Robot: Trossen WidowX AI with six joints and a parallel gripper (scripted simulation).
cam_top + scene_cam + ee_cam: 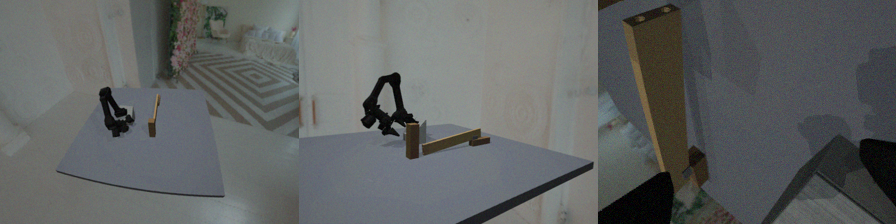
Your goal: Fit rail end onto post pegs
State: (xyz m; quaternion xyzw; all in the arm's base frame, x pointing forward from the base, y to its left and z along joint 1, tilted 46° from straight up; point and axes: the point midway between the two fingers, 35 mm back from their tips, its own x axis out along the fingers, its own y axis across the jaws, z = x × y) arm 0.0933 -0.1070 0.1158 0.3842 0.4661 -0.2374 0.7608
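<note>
The black two-fingered end effector point(129, 124) point(406, 129) point(768, 165) stood spread wide (holding nothing); the long wooden rail point(155, 107) point(451, 141) point(660, 90) sloped.

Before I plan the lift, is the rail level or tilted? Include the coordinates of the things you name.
Tilted: the rail's point(155, 109) point(451, 141) point(660, 95) near end sits low, its far end raised on the footboard block point(480, 141).

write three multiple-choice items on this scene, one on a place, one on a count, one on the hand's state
1. Where is the rail's far end?
A. on the table
B. at the low footboard block
C. atop the post

2. How many holes show in the rail's near end?
A. one
B. three
C. two

3. How is the hand?
A. open, empty
B. shut, empty
C. shut on the rail

1 B: the rail slopes up to the block.
2 C: two round holes show in its end.
3 A: the hand's fingers stand wide, nothing between.
</note>
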